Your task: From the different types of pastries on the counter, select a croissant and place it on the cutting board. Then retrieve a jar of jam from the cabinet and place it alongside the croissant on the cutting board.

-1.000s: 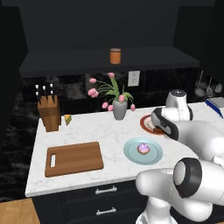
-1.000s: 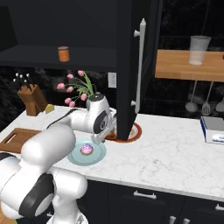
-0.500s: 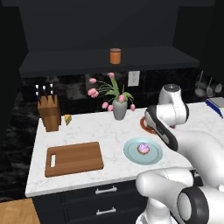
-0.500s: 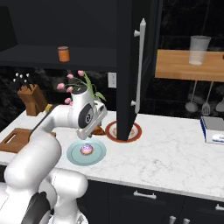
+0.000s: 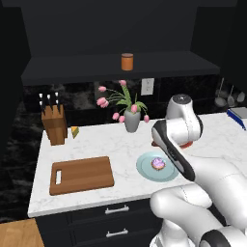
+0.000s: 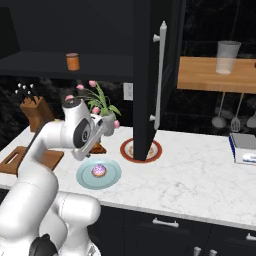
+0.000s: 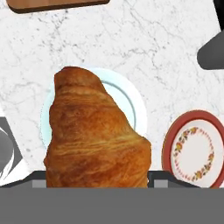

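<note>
The hand [image 7: 97,177] is pinching the croissant [image 7: 94,131], hanging above the pale blue plate [image 7: 131,103]; the red-rimmed plate [image 7: 192,151] is lying beside it on the tabletop [image 7: 131,48].

A knife block [image 5: 53,125] and a vase of pink tulips [image 5: 129,112] are standing on the marble counter [image 5: 101,144], a frosted pastry [image 5: 158,163] sitting on a pale blue plate [image 5: 144,170].

A white marble table [image 5: 111,144] is seen against black walls [image 5: 96,29], with dark drawers [image 5: 111,219] and wood floor [image 5: 17,234] below.
</note>
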